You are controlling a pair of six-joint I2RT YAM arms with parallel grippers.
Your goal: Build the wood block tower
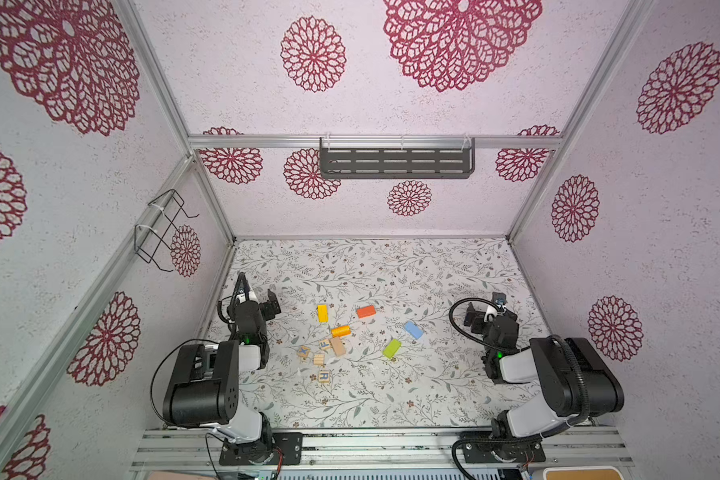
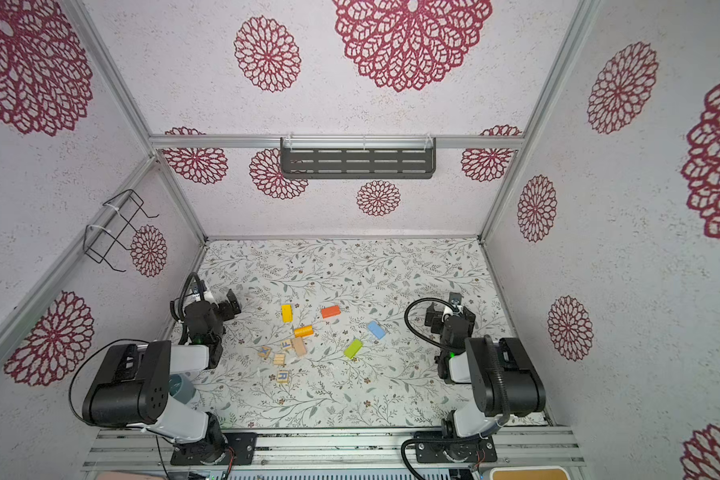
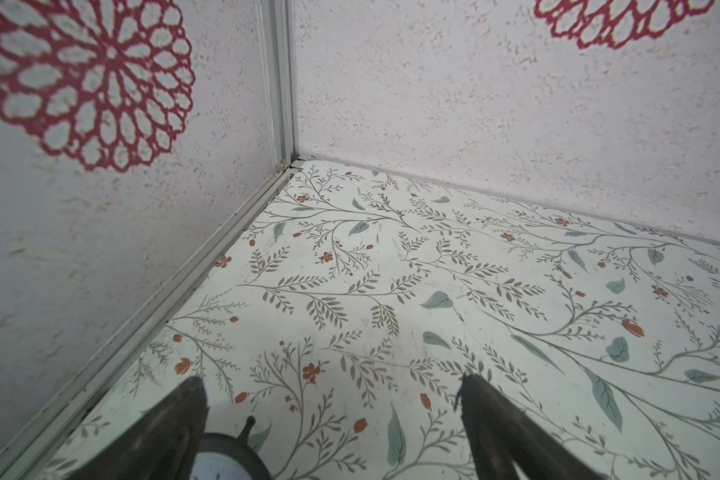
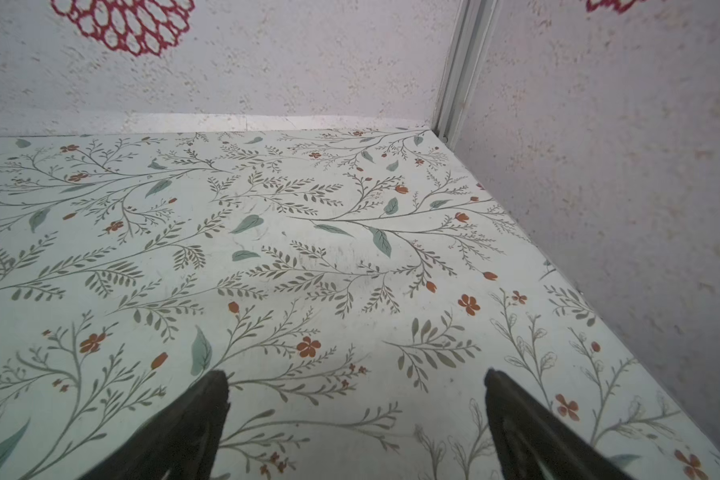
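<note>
Fingers (image 3: 491, 419) of the left gripper (image 3: 333, 384) stand wide apart with nothing between them; tabletop and walls show beyond the tips. The right gripper (image 4: 356, 377) is in the same condition: fingers spread, nothing held. In both top views the grippers sit toward the outer edges of the table (image 1: 391, 270), well apart from the blocks.

Task status, judged from the layout: not started. No tower exists and no block rests on another. All pieces lie loose near the table centre:
- yellow block (image 1: 322, 313)
- orange block (image 1: 366, 311)
- blue block (image 1: 413, 330)
- green block (image 1: 392, 348)
- orange-yellow cylinder (image 1: 341, 331)
- tan block (image 1: 337, 346), just beside a lettered cube (image 1: 324, 344), with more lettered cubes nearby

Every placement is left to do.

Surface: flat, with a leaf-and-flower print. Enclosure: pale walls (image 1: 350, 216) with red rosettes, a dark slotted shelf (image 1: 395, 162) on the back wall, and a wire rack (image 1: 163, 228) on the side wall near the left arm.
</note>
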